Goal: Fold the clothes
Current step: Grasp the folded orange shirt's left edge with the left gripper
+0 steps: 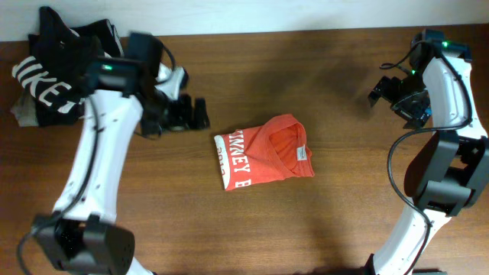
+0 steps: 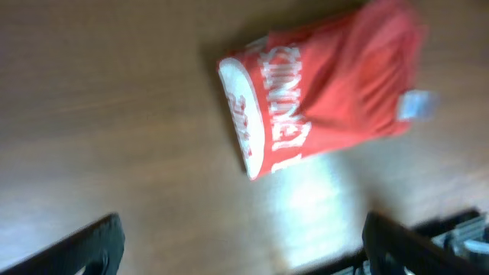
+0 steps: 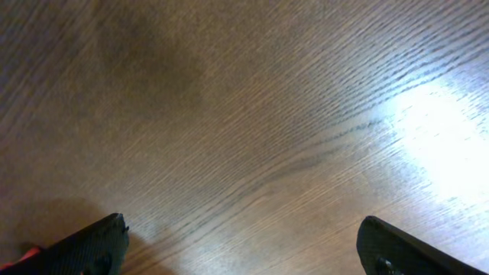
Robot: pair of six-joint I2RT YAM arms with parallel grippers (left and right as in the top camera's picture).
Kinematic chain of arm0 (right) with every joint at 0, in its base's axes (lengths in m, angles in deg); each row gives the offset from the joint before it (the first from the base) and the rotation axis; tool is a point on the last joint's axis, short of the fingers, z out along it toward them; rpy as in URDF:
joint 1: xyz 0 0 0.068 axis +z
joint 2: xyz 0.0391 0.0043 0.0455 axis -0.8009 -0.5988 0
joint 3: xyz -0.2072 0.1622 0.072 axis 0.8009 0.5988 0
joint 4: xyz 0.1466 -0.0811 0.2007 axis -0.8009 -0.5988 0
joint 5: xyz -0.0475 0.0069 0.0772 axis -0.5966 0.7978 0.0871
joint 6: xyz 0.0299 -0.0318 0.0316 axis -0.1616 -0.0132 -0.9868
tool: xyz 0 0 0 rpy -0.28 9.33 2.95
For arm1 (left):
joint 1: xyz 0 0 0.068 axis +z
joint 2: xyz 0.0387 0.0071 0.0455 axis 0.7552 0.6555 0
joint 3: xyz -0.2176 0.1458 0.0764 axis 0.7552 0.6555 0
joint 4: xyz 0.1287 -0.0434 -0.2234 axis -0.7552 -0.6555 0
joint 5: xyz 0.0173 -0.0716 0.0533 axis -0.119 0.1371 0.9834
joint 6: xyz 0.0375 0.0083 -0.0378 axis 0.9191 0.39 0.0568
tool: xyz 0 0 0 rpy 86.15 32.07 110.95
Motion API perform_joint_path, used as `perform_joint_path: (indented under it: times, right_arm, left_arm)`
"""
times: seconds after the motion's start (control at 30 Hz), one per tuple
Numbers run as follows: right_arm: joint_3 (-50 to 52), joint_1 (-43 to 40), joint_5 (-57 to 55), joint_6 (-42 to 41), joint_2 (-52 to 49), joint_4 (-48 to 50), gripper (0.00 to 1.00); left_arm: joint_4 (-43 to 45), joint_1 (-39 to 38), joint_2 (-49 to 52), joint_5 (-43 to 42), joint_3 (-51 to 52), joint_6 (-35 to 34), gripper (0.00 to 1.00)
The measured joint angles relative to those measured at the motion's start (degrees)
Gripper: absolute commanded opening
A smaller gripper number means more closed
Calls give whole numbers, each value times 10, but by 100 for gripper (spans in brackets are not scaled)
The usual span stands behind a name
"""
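Red-orange T-shirt (image 1: 263,151) lay folded in a compact bundle mid-counter (image 1: 344,229), with neither arm touching it.
Its white lettering faced the left side and the small white neck label (image 1: 300,153) sat near its right edge. The left end effector (image 2: 244,252) was just left of the shirt, fingers spread wide and gripping nothing. The right end effector (image 3: 241,248) was well apart at the far right, fingers also spread over bare wood. A black shirt with white letters (image 1: 53,76) was piled on a grey-olive garment (image 1: 23,114) in the top-left corner.
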Motion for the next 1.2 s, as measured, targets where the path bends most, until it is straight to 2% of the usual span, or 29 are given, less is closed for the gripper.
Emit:
perform_joint_path:
  times: [0.07,0.17,0.3,0.4,0.5,0.63,0.77,0.97,1.13,1.2]
  right_arm:
    - [0,0,0,0,0,2,99]
    - [0,0,0,0,0,0,99]
    - [0,0,0,0,0,1,99]
    - [0,0,0,0,0,1,99]
    - [0,0,0,0,0,0,98]
    - [0,0,0,0,0,0,99]
    - [0,0,0,0,0,0,99]
    - [0,0,0,0,0,0,99]
    - [0,0,0,0,0,0,99]
    - [0,0,0,0,0,0,99]
  left_arm:
    - [103,-3,5,-40,124,-1,99]
    - [210,-4,5,-91,251,-3,99]
    - [324,-4,4,-141,340,-12,99]
    - [412,-4,3,-155,399,-58,98]
    - [500,-6,3,-155,451,-143,98]
    - [550,-31,3,-154,465,-205,95]
    - [557,-80,3,-110,465,-261,91]
    - [557,-87,3,-64,465,-280,89]
    - [574,-87,8,-65,465,-301,89]
    - [598,-87,25,-89,465,-311,89]
